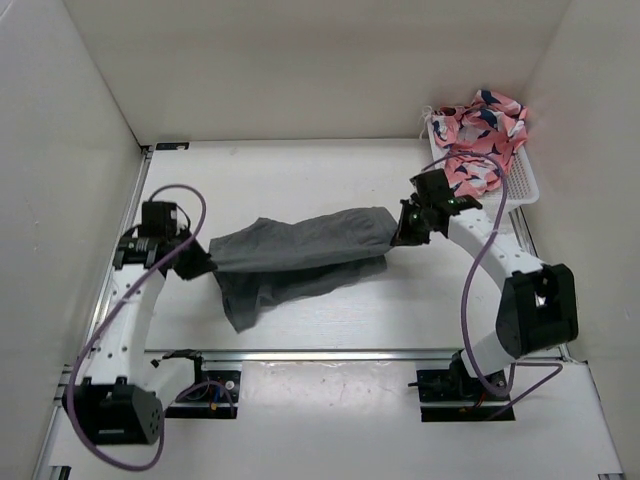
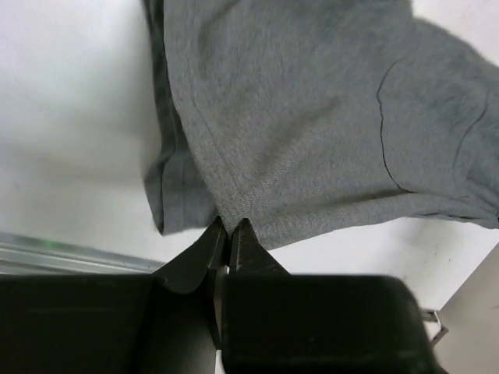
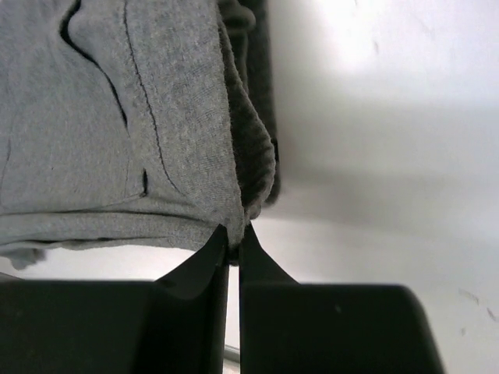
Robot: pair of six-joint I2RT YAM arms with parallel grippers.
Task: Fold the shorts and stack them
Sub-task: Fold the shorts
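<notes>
Two pairs of fingers pinch the shorts (image 1: 300,262), stretched across mid-desk (image 1: 330,180): left fingers (image 2: 204,251) are pressed together on one end, right fingers (image 3: 257,261) on the other. Folding seems barely begun, with one layer doubled under; further folds and stacking remain.

A white counter (image 1: 300,180) sits boxed in by plain off-white panels: a back wall (image 1: 320,60) and one on each side. The light is soft and even. A metal rail (image 1: 330,353) runs along the near edge, and a white basket (image 1: 522,185) of pink patterned cloth (image 1: 478,135) sits in the far right corner.
</notes>
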